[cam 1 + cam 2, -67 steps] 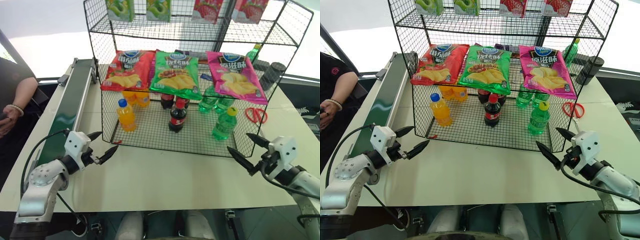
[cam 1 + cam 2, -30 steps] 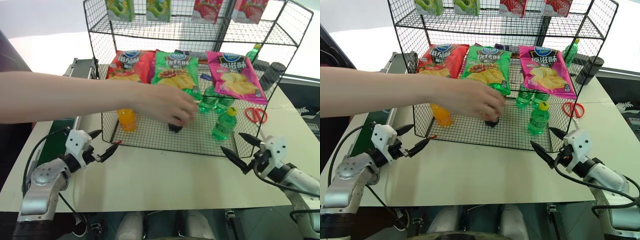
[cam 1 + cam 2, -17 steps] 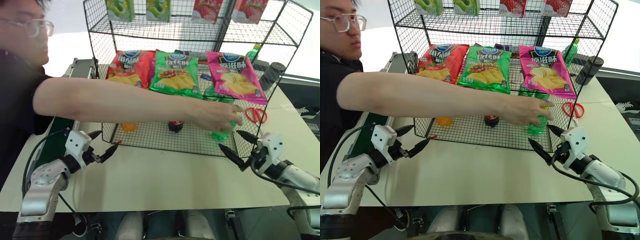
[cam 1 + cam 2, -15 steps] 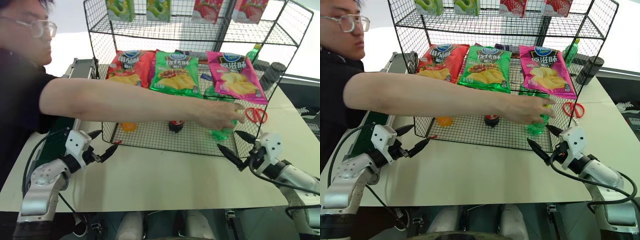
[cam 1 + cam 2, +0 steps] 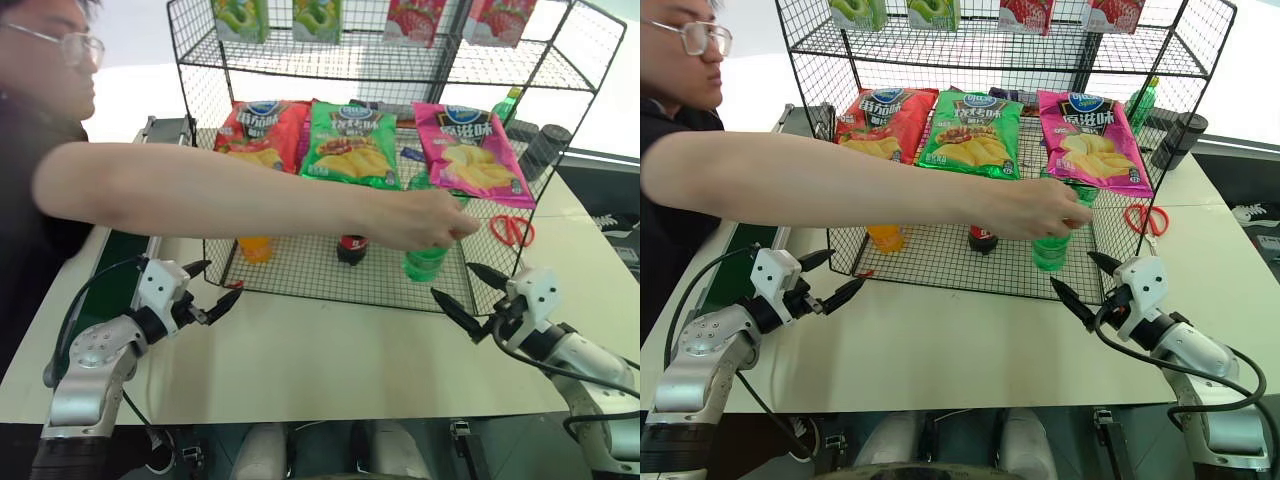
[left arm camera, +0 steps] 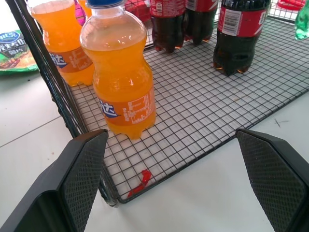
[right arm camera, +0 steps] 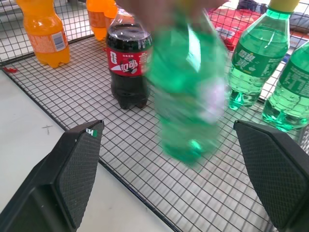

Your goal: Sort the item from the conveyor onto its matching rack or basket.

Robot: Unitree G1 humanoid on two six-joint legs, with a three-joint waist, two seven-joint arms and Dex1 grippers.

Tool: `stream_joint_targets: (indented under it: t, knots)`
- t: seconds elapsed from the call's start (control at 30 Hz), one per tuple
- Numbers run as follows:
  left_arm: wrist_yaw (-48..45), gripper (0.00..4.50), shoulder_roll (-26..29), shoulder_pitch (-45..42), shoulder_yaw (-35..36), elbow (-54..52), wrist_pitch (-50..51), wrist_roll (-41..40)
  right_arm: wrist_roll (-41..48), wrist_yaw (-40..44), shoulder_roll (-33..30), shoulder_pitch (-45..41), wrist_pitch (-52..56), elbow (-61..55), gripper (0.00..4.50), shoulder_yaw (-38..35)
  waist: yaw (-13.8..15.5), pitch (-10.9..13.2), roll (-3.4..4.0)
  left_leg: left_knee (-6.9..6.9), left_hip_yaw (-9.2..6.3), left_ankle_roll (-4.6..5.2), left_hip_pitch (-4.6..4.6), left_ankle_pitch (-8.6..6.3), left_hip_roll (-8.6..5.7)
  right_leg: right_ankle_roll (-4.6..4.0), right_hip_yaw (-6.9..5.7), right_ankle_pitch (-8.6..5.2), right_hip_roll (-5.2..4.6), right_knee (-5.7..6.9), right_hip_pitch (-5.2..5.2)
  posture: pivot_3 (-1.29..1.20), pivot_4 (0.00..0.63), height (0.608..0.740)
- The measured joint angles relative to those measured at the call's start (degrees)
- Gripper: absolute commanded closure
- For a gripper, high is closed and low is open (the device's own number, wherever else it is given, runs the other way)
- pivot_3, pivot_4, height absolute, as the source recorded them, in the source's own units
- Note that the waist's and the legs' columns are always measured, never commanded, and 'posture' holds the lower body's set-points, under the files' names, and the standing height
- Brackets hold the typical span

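A person's hand holds the item, a green soda bottle (image 5: 425,262), just above the floor of the black wire basket (image 5: 305,275); the hand hides its cap. It appears blurred in the right wrist view as the green bottle (image 7: 190,96). The conveyor (image 5: 115,262) runs along the table's left side, partly behind the person's arm. My left gripper (image 5: 215,284) hangs open at the basket's front left corner, empty. At the front right corner, my right gripper (image 5: 458,284) is open too, a short way from the held bottle.
The basket also holds orange bottles (image 6: 123,72), cola bottles (image 7: 126,67) and two more green bottles (image 7: 253,58). Chip bags (image 5: 350,145) lie on the shelf above. Red scissors (image 5: 512,228) and dark cups (image 5: 545,150) sit right of the rack. The person's arm (image 5: 230,195) spans the rack's front.
The person's hand has closed on the green bottle, lifted it off the basket floor and drawn it a little to the left. My left gripper has barely moved and my right one has shifted slightly to the left, both open.
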Motion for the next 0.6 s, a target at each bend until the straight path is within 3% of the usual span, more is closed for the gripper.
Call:
stream_joint_targets:
  t: [0.33, 0.6]
  knots:
    - [0.36, 0.0, -0.58, 0.16, -0.03, -0.02, -0.11, 0.02, -0.51, -0.46, 0.0, -2.41, 1.13, -1.11, 0.03, 1.98, -0.03, 0.0, 0.0, 0.0, 0.0, 0.0, 0.0, 0.0, 0.0, 0.0, 0.0, 0.0, 0.01, 0.0, 0.0, 0.0, 0.15, 0.724]
    - [1.26, 0.0, -0.62, 1.77, 0.13, -0.13, -0.35, 0.03, -0.92, -0.65, 1.1, -6.86, 3.44, -2.48, 0.03, 8.14, -0.07, 0.0, -0.01, -0.01, -0.01, 0.0, -0.01, 0.0, 0.0, 0.0, 0.0, 0.0, 0.0, 0.01, -0.03, 0.0, 0.15, 0.724]
